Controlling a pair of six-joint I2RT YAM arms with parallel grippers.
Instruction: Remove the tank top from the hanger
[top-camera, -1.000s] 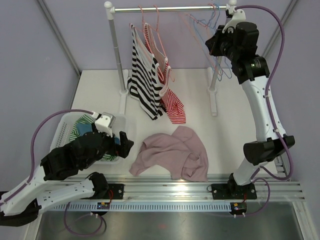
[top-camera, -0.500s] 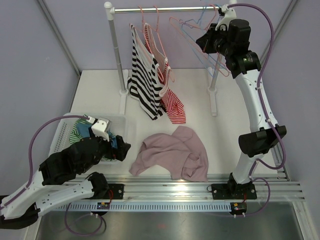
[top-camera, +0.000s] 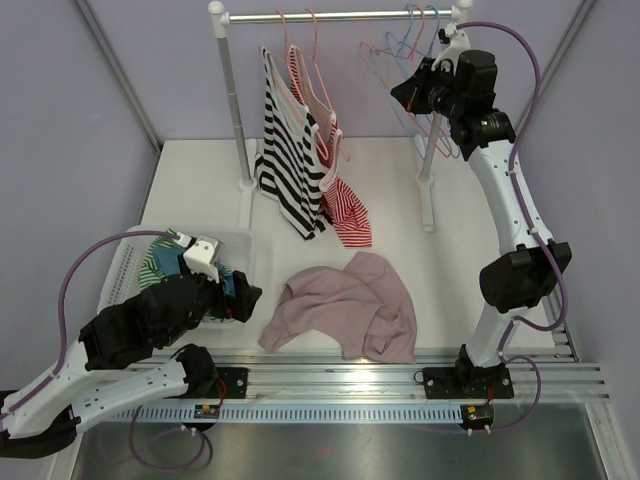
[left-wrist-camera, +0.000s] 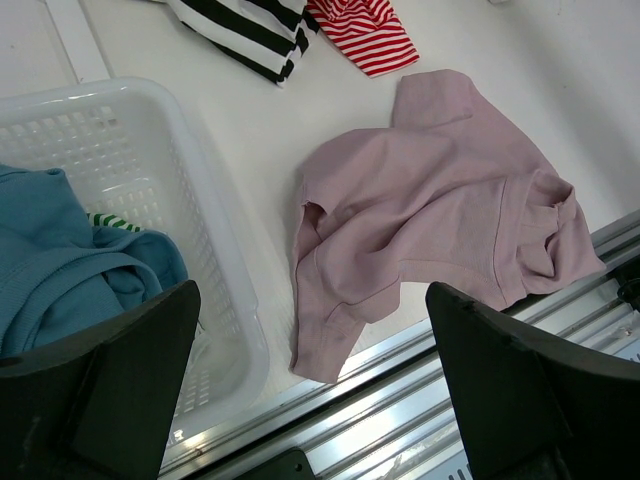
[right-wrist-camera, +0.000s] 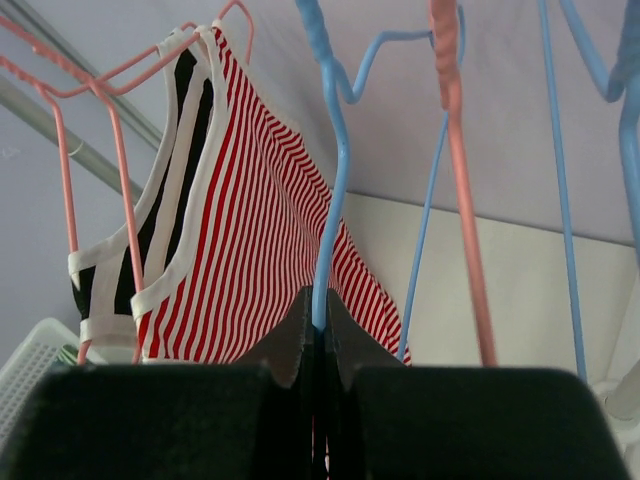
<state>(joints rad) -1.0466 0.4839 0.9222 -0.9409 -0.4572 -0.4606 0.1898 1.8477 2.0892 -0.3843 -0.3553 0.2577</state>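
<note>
one red-striped tank top (right-wrist-camera: 262, 230) hangs; right pincer (right-wrist-camera: 316, 325) clamps blue hanger (right-wrist-camera: 331, 200).

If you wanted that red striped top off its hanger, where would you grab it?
Take the red striped top by a shoulder strap, up high where the narrow band pinches easily, and come in from the right. The black striped top crowds its left side, while its right side hangs free.
</note>
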